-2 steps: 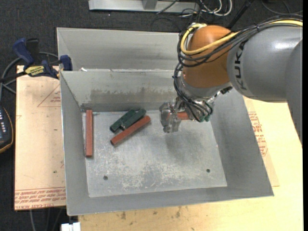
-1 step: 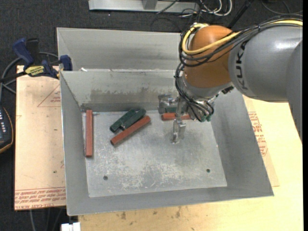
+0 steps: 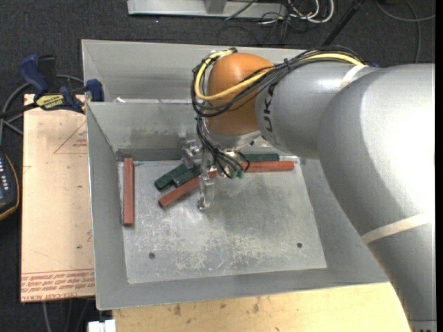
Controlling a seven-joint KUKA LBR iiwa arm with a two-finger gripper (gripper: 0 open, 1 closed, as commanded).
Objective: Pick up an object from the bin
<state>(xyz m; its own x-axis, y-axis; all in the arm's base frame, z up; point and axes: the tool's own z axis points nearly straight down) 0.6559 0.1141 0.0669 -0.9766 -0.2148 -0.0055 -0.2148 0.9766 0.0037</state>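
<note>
Three red bars (image 3: pixel 128 191) and three green bars (image 3: pixel 173 178) lie in the bin (image 3: pixel 228 254); the jaws hang beside the middle diagonal bars, their opening impossible to tell.

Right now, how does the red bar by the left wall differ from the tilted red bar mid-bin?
Pose: the left red bar lies straight along the bin's left wall; the tilted red bar runs diagonally.
Company: the left red bar lies alone; the tilted red bar lies beside a green bar, one end at the gripper.
Both are slim, flat red bars.
</note>
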